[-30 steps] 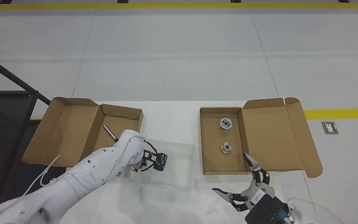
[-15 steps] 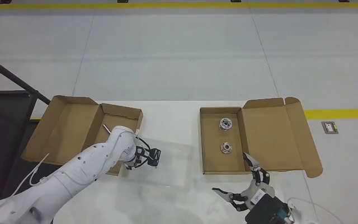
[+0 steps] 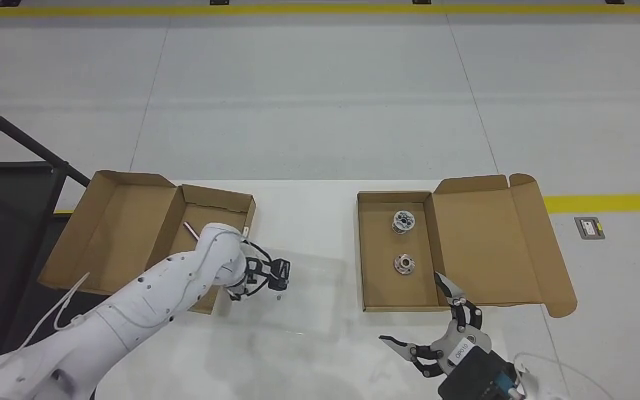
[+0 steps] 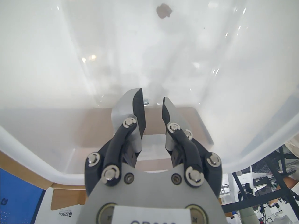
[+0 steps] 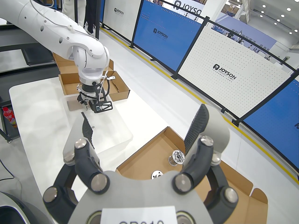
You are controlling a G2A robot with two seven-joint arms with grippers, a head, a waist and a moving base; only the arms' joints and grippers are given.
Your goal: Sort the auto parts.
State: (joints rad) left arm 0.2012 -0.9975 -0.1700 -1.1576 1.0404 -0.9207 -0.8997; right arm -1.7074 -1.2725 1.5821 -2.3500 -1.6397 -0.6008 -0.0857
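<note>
Left tool (image 4: 153,100) hangs inside the clear bin (image 3: 325,310) at bench centre, pads (image 4: 138,108) nearly together with a narrow gap; no part is visibly gripped. A rod (image 3: 193,234) lies in the left box (image 3: 215,205) at 9 o'clock; two round parts (image 3: 402,220) lie in the right box (image 3: 372,250) at 3 o'clock. Right tool (image 5: 143,109), at 5 o'clock, is spread wide. Risk: pads snag the bin wall on lift-out and drag the light bin.
</note>
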